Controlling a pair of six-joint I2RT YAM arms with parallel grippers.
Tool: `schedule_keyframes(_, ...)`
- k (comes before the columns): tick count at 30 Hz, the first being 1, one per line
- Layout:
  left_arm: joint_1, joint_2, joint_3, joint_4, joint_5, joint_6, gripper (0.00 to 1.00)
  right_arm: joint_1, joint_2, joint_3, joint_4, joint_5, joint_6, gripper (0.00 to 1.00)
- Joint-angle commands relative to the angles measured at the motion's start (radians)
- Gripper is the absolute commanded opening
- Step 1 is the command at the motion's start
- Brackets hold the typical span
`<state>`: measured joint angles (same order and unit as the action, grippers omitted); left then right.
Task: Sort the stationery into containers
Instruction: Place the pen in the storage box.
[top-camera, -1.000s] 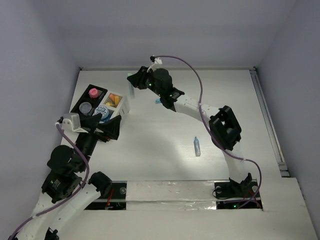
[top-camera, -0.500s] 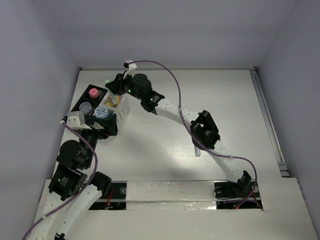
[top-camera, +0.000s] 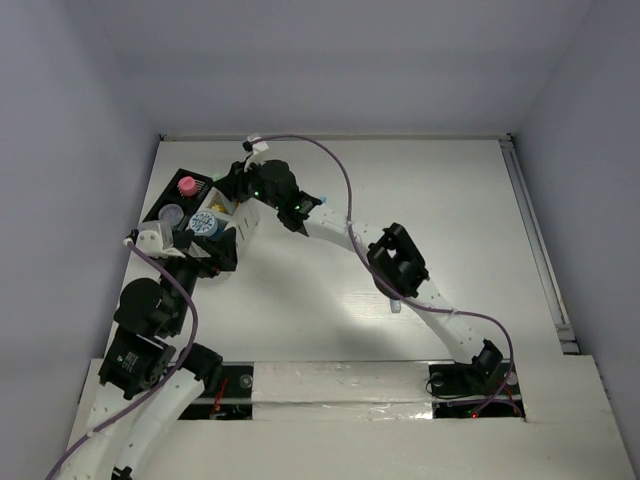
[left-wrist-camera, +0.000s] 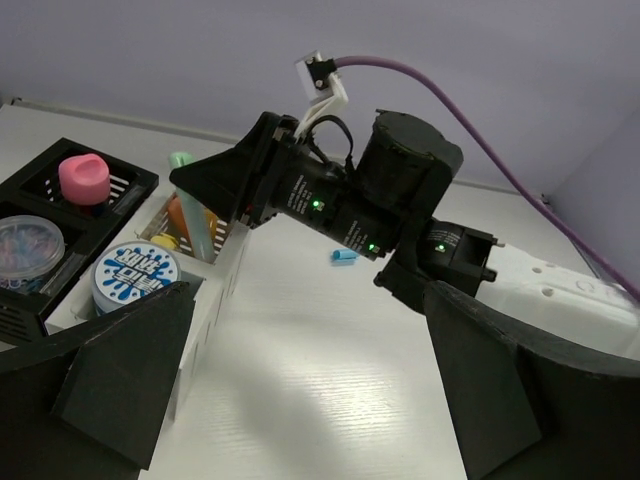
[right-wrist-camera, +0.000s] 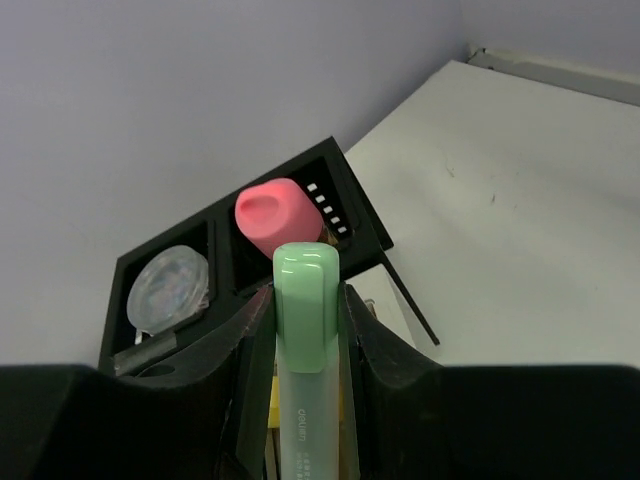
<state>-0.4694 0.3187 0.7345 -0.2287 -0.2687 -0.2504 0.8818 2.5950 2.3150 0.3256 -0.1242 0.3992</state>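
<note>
- Top external view showed the sorting well advanced. A pink piece (top-camera: 186, 185) and a clear tub (top-camera: 172, 214) sat in the tray (top-camera: 200, 182).
- In the left wrist view, a blue tub (left-wrist-camera: 137, 272) filled the near compartment of the box (left-wrist-camera: 222, 280). An orange stick (left-wrist-camera: 180, 215) stood in the far one, with something yellow beside it.
- We judged that little was left. A blue stick (top-camera: 396, 306) lay on the table, well apart from the containers and partly under the right arm. A small blue piece (left-wrist-camera: 343, 257) lay near the box. We saw no other loose piece, but the arms hid part of the table.
- The step in hand, as we judged it, was to put a green stick (right-wrist-camera: 307, 330) into the box.
- The right gripper (right-wrist-camera: 306, 295) was over the far compartment of the box. Its fingers (right-wrist-camera: 255, 320) were clamped on the green stick from both sides, with the cap standing above the tips.
- From the left wrist, the lower end of this stick reached down beside the orange stick. We could not tell whether it touched the bottom.
- The left gripper (left-wrist-camera: 310, 400) hung just beside the near end of the box. Its fingers were wide apart, and they held and touched nothing.
</note>
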Motion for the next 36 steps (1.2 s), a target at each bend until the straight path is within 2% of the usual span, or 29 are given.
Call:
schedule_keyframes(1,0.005,0.019,-0.004,0.048,0.028,0.017,0.99,0.005,-0.006,0.037,0.096,-0.018,-0.026,0.0)
schedule_keyframes(5,0.014,0.016,-0.004,0.049,0.031,0.019,0.99,0.005,-0.019,0.009,0.11,-0.04,-0.04,0.0)
schedule_keyframes(6,0.014,0.016,-0.004,0.051,0.033,0.019,0.99,0.005,-0.033,-0.012,0.133,-0.043,-0.052,0.03)
schedule_keyframes(8,0.014,0.014,-0.006,0.054,0.034,0.019,0.99,0.016,-0.076,-0.098,0.164,-0.048,-0.063,0.17)
schedule_keyframes(9,0.024,0.017,-0.006,0.057,0.039,0.019,0.99,0.016,-0.09,-0.132,0.176,-0.051,-0.069,0.34)
schedule_keyframes(12,0.035,0.023,-0.007,0.058,0.057,0.02,0.99,0.016,-0.121,-0.128,0.126,-0.037,-0.086,0.53)
schedule_keyframes(14,0.035,0.034,-0.006,0.055,0.063,0.02,0.99,0.025,-0.136,-0.12,0.109,-0.034,-0.094,0.61)
schedule_keyframes(15,0.044,0.036,-0.004,0.055,0.066,0.019,0.99,0.025,-0.162,-0.127,0.102,-0.034,-0.092,0.69)
schedule_keyframes(19,0.054,0.031,-0.007,0.06,0.074,0.016,0.99,0.025,-0.257,-0.201,0.112,-0.031,-0.094,0.81)
schedule_keyframes(23,0.054,0.031,-0.009,0.065,0.088,0.014,0.99,0.025,-0.398,-0.347,0.122,0.011,-0.097,0.82)
schedule_keyframes(24,0.063,0.033,-0.009,0.065,0.094,0.014,0.99,0.025,-0.433,-0.429,0.104,0.032,-0.108,0.82)
schedule_keyframes(27,0.063,0.04,-0.012,0.066,0.117,0.008,0.99,0.025,-0.603,-0.592,0.05,0.193,-0.115,0.81)
schedule_keyframes(29,0.063,0.054,-0.02,0.083,0.173,-0.003,0.99,0.016,-0.7,-0.785,-0.037,0.297,-0.085,0.77)
schedule_keyframes(30,0.063,0.06,-0.023,0.088,0.219,-0.007,0.99,0.006,-0.793,-0.842,-0.159,0.334,-0.044,0.73)
schedule_keyframes(32,0.063,0.098,-0.024,0.097,0.264,-0.021,0.99,0.006,-0.883,-1.015,-0.271,0.424,-0.014,0.71)
schedule_keyframes(33,0.063,0.115,-0.024,0.098,0.336,-0.03,0.99,-0.004,-0.962,-1.069,-0.407,0.454,0.033,0.7)
schedule_keyframes(34,0.063,0.147,-0.024,0.1,0.356,-0.035,0.99,-0.004,-1.001,-1.121,-0.471,0.51,0.059,0.7)
schedule_keyframes(36,0.063,0.175,-0.026,0.11,0.402,-0.058,0.99,-0.018,-1.079,-1.275,-0.583,0.532,0.122,0.7)
